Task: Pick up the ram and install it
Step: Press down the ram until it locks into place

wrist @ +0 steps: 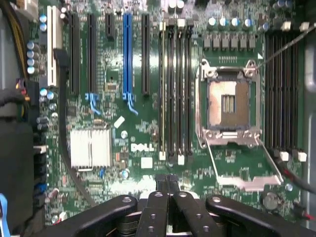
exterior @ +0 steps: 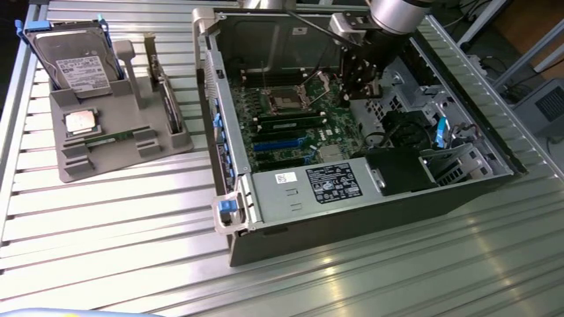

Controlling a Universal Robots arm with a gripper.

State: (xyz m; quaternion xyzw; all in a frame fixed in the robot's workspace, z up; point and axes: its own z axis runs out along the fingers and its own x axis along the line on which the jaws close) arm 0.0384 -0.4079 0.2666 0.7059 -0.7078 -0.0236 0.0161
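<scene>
- The gripper [exterior: 363, 89] hangs inside the open computer case [exterior: 352, 211], above the motherboard [exterior: 300, 125] and near the empty CPU socket [exterior: 287, 100].
- Its jaws are together, and nothing is visibly clamped between them in the wrist view [wrist: 168, 185].
- One ram [exterior: 295, 124] stick already sits in a slot on the motherboard, just beside the CPU socket; in the wrist view it stands in the slot bank [wrist: 162, 94] next to the socket [wrist: 228, 102].
- A second ram [exterior: 113, 138] stick stands on edge in the grey holder tray [exterior: 123, 162], well apart from the case.
- On that tray a square silver CPU chip [exterior: 79, 122] lies just beside the stick, and a hard drive [exterior: 78, 63] stands upright behind it.
- Case and tray rest on the ribbed metal worktop [exterior: 132, 231].
</scene>
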